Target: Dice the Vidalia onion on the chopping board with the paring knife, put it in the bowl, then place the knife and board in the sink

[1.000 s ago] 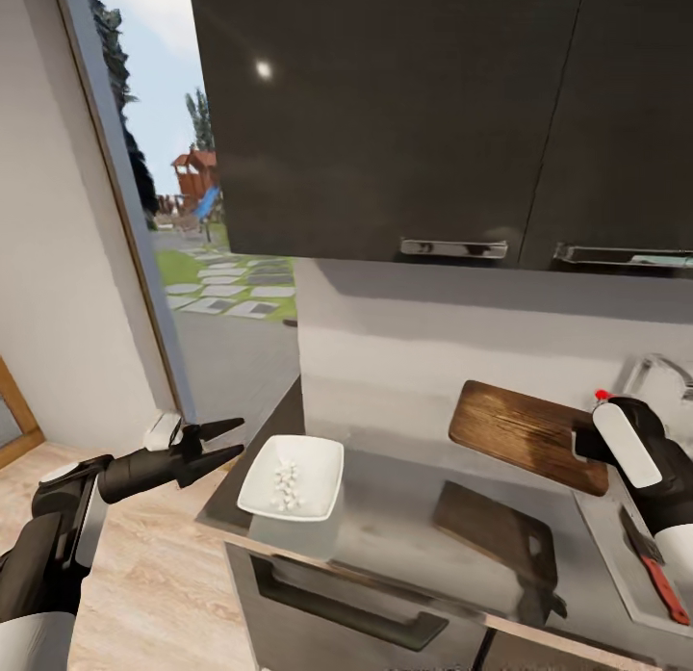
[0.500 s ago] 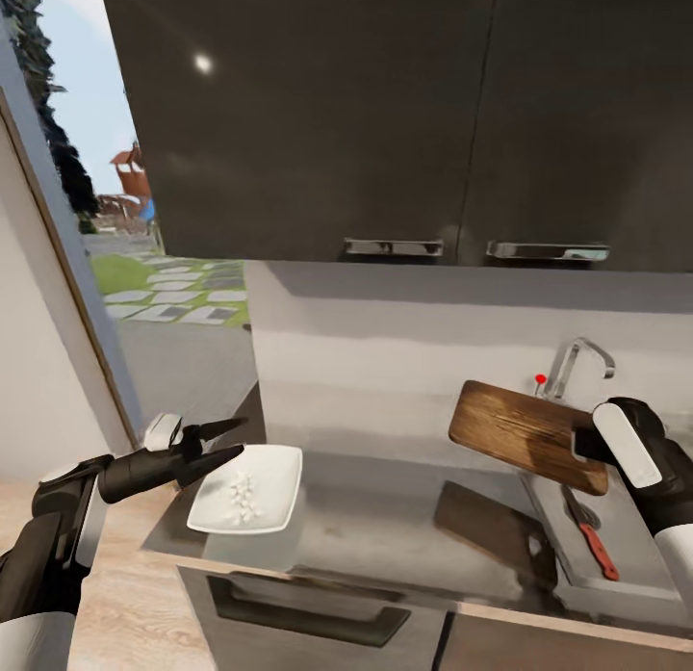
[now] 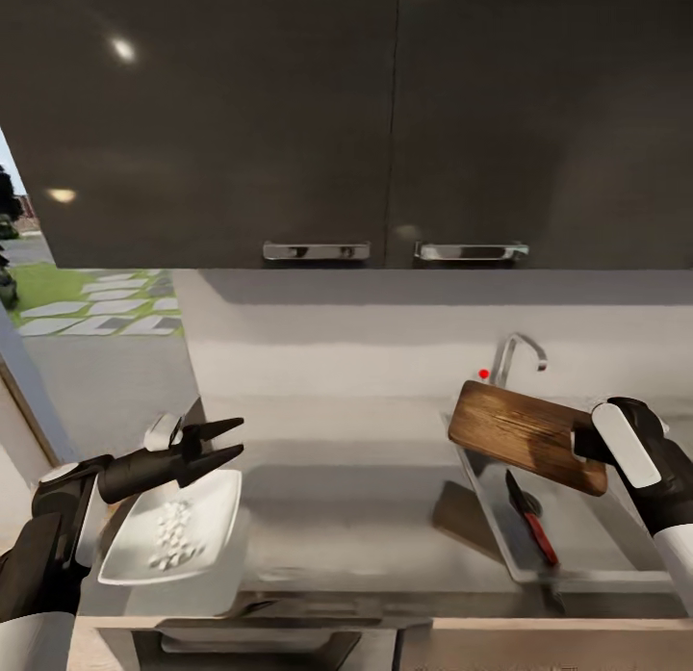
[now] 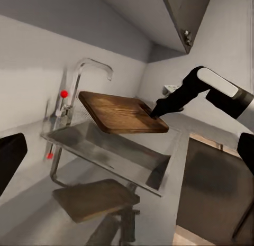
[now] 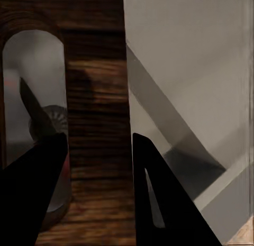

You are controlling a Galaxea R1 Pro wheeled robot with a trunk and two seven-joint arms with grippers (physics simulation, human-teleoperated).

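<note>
Right hand [image 3: 583, 444] grips chopping board [image 3: 525, 434], apparently unlabelled, over sink [image 3: 616, 546].

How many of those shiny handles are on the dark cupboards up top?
2. One chrome bar handle sits at the bottom edge of the left cabinet door, the other handle at the bottom of the right door, both above the counter. Others may lie outside the picture.

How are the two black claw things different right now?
The right tool is clamped on the chopping board, holding it in the air above the sink. The left tool holds nothing, its fingers apart, above the bowl. Both are black and two-fingered.
</note>
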